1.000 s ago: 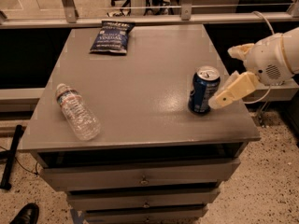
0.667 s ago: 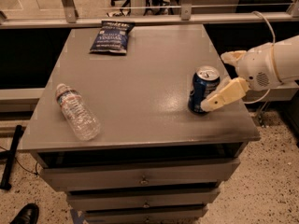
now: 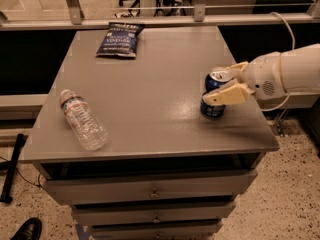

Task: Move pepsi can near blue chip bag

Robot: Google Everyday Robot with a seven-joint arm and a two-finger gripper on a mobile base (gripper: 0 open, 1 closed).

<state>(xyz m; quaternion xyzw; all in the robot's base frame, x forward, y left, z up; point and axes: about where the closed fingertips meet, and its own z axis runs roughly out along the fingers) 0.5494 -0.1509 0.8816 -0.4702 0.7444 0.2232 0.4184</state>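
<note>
The pepsi can stands upright on the grey table near its right edge, dark blue with a silver top. My gripper reaches in from the right and straddles the can. One pale finger lies across the can's front and the other sits behind its top. The jaws are open around the can, which rests on the table. The blue chip bag lies flat at the table's far left, well away from the can.
A clear plastic water bottle lies on its side at the table's front left. Drawers sit below the tabletop. A rail runs behind the table. A black shoe is on the floor at bottom left.
My gripper has moved left, from beside the can's right side to straddling it. The can has shifted slightly back; the bag and bottle have not moved.
</note>
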